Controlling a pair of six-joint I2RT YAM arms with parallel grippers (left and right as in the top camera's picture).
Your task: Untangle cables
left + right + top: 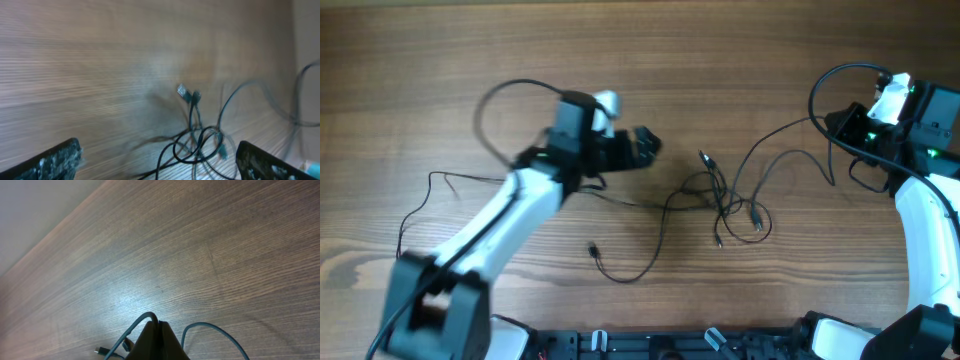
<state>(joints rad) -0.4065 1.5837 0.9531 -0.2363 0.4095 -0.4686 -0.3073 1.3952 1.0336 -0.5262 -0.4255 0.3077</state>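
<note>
Cables (pixel 723 205) lie knotted on the bench (pixel 770 60), just ahead of the released left hand (pixel 648 143). The right hand (pixel 156 330) is clenched on one of them. Better to pinch a single loop, low and slowly.

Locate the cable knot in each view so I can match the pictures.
Overhead: the cable knot lies right of centre, between the two arms.
Left wrist: lower centre-right, between the fingers of the open left claw.
Right wrist: the knot is not in it; only cable strands and two plug ends at the shut right claw, bottom edge.
Shared landmark: the paired plug ends beside the knot, seen in overhead, left wrist and right wrist.
</note>
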